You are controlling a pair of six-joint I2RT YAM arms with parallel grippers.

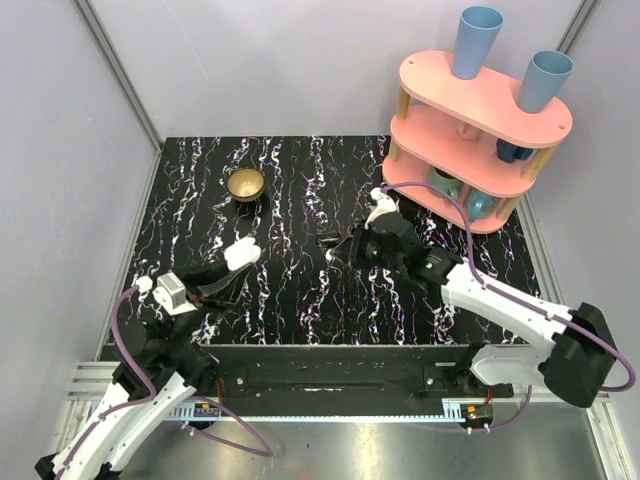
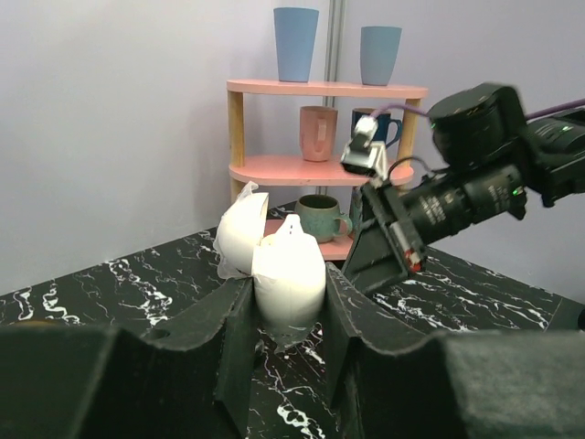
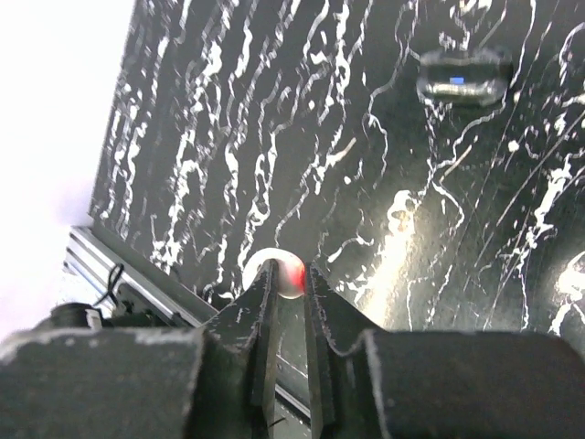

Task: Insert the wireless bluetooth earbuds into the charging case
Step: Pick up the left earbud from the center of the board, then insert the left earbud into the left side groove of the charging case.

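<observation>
**Fig. 1. Earbud pinched in my right claw, charging case gripped in my left**

My right claw [image 3: 291,285] is narrow. Its two dark fingers [image 3: 260,329] pinch an earbud [image 3: 260,267], a small glossy white bead that shows at the very fingertips with a red glint on its right side. Seen from that wrist, the bud hangs over the black, white-veined table [image 1: 300,300]. A small black block [image 3: 462,78] with a blue light lies well apart from the bud, up and to the right.

My left claw [image 2: 288,311] is closed on the charging case [image 2: 288,274]. One finger presses each side of the white rounded body, which stands upright between them. Its lid [image 2: 242,233] is swung open and tilted back to the left. A white tip rises from the open mouth of the case; whether it is the second bud I cannot tell.

From above, the case sits toward the left of the table and my right claw reaches in from the right toward the middle. The held earbud and the case are therefore well apart, with a stretch of table between them. From my left wrist, the right arm [image 2: 457,192] appears beyond the case and to its right, pointing down and leftward.

A brass bowl [image 1: 245,184] stands farther back than the case. A pink shelf [image 1: 470,110] with blue cups [image 1: 478,40] occupies the far right corner.
</observation>
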